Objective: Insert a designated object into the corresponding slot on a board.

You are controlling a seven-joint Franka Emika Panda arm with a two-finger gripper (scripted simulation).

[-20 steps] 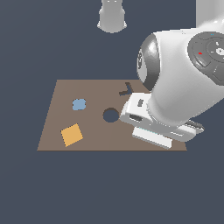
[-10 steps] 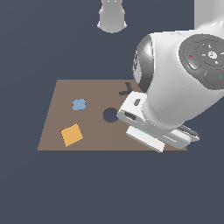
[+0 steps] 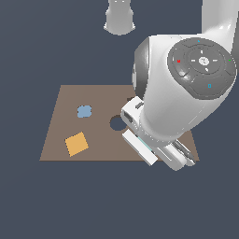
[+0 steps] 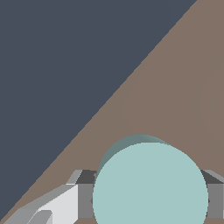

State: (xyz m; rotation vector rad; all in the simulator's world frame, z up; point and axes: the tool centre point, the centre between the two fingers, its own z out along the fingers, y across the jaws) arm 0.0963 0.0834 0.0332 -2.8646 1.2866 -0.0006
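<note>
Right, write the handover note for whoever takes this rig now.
Gripper: fingers sit either side of the teal disc; a firm grip can't be confirmed.
Disc: over the board, mostly hidden by the arm in the exterior view.
Slot: dark round hole mid-board, open and unfilled.
Done: gripper brought around the disc.
Left: carry the disc to the slot, line it up, drop it in.

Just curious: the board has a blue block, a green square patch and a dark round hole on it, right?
Not quite: on the board the square patch is orange, not green, as the exterior view shows. The blue block and dark round hole are there as you say.
</note>
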